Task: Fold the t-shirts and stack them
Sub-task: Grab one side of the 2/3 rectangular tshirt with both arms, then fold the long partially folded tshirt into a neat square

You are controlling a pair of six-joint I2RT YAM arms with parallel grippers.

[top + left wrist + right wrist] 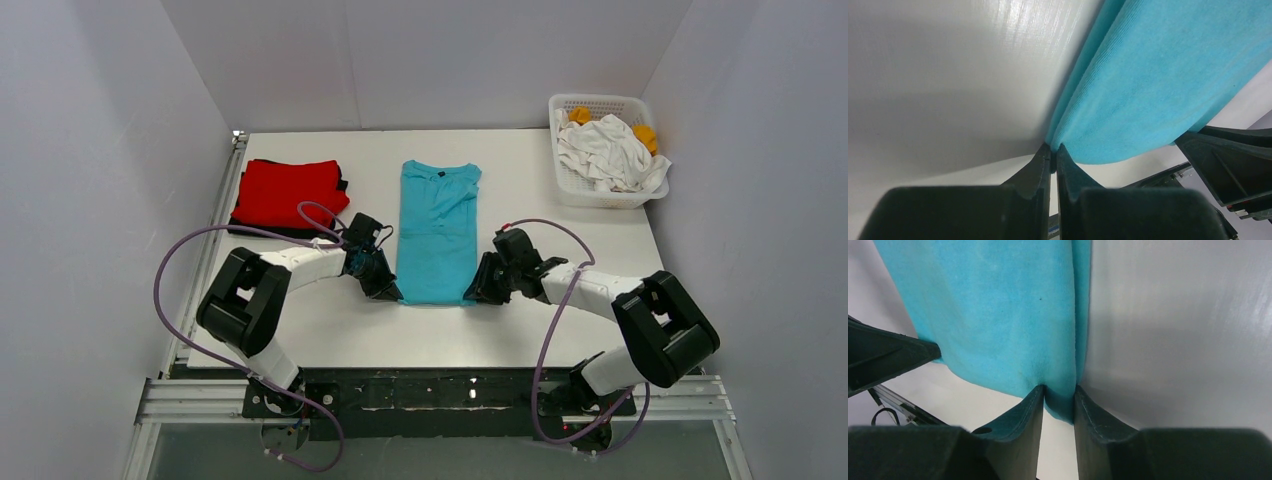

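A turquoise t-shirt (437, 228) lies folded into a long strip at the table's middle, collar away from me. My left gripper (390, 293) is shut on its near left corner (1108, 120). My right gripper (475, 296) is shut on its near right corner (1013, 330); cloth sits pinched between the fingers (1028, 415). A folded red t-shirt (288, 192) lies on a black one (250, 227) at the far left. White (608, 152) and orange (645, 135) shirts fill the basket.
The white lattice basket (600, 195) stands at the table's far right corner. Purple cables loop off both arms. White walls close in the table on three sides.
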